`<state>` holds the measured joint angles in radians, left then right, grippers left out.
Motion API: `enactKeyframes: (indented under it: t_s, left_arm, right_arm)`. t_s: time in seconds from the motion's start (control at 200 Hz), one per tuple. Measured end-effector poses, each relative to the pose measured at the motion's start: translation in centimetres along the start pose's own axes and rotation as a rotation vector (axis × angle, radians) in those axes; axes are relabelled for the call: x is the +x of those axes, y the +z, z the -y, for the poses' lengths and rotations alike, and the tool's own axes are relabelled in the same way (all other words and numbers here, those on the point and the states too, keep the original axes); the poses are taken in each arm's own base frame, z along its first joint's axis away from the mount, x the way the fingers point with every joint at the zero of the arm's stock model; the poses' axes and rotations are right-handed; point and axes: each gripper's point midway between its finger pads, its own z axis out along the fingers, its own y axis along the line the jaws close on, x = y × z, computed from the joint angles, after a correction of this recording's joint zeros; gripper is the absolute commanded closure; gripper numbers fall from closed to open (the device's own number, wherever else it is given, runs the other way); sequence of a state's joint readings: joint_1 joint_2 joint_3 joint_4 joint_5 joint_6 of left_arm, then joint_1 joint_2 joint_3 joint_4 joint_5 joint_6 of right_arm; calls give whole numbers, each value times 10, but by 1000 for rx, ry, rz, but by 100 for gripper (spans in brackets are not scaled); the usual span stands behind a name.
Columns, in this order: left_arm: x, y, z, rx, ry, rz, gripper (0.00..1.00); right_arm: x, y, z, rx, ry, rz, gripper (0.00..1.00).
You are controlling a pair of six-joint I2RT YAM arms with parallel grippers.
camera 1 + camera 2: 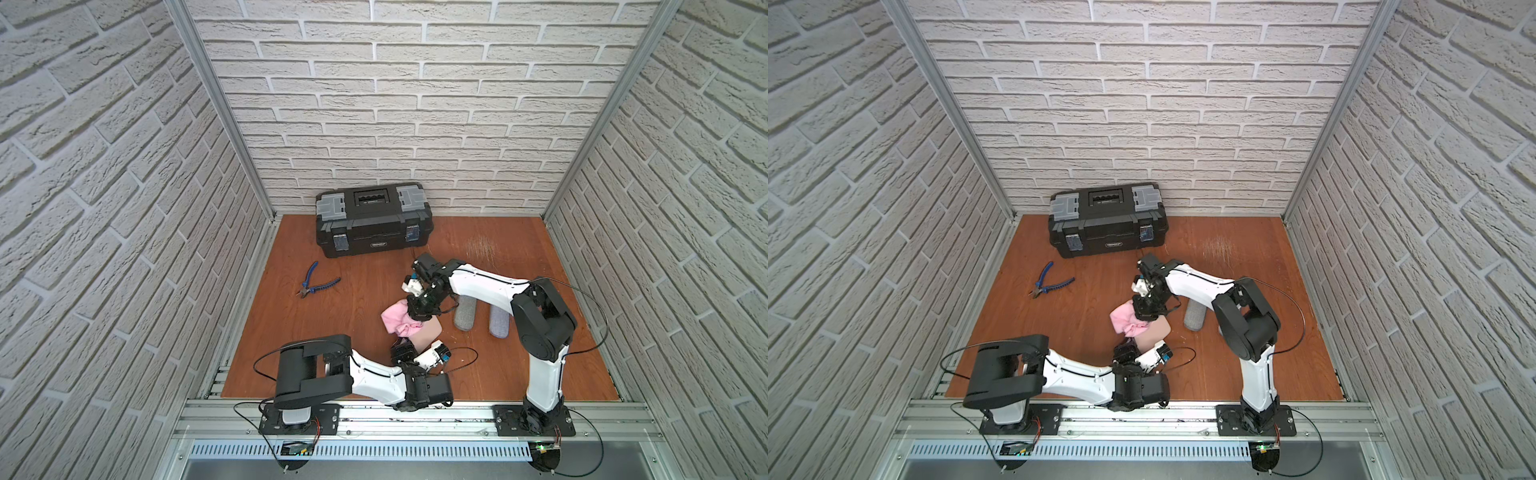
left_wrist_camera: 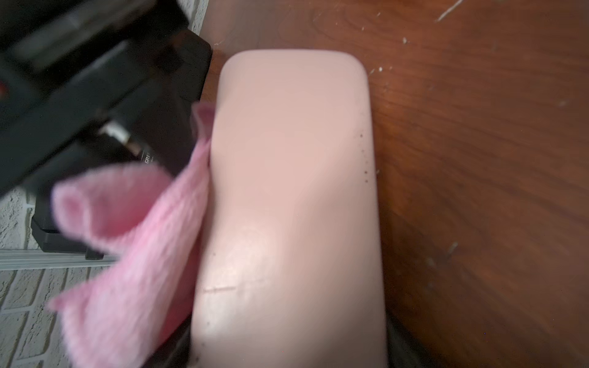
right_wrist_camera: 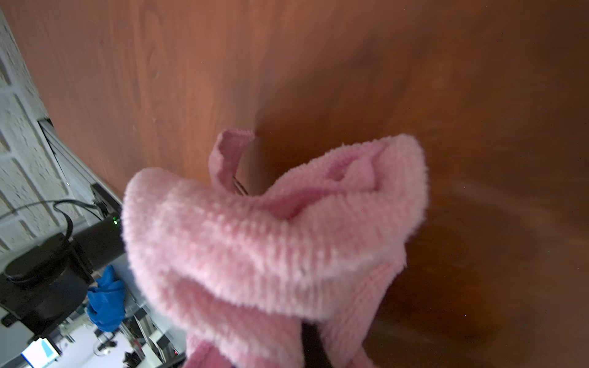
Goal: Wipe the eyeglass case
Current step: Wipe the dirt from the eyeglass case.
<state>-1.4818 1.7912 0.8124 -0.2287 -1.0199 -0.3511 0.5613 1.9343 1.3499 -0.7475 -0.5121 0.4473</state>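
Eyeglass case [image 1: 428, 334], partly hidden by pink cloth [image 1: 395, 316]

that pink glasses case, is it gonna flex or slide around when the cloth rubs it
Probably stiff: the eyeglass case keeps a flat face and clean rounded corners, unlike the crumpled pink cloth beside it. Its smooth, faintly glossy skin looks slippery, so it might slide under rubbing unless the left gripper holds firm. Flat-sided, it seems unlikely to roll.

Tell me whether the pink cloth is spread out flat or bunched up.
Bunched up: the pink cloth hangs in crumpled folds from the right pincer, lying against the eyeglass case.
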Motion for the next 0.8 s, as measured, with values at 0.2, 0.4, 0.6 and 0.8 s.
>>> enactKeyframes:
  t_s: [0.2,0.4,0.6,0.8]
  left_arm:
    - [6,0,-4,4,-7,-4,43]
    - [15,4,-12,-17,-9,-19,43]
    - [24,5,-17,-2,-42,-35,43]
    - [21,3,-10,83,-125,-28,43]
  right_arm:
    - [-18,-35,69,251,89,98,97]
    - [-42,-70,9,303,-71,199,97]
    - [10,-14,-86,-13,-208,61,97]
    - [9,-3,-33,-79,-62,21,97]
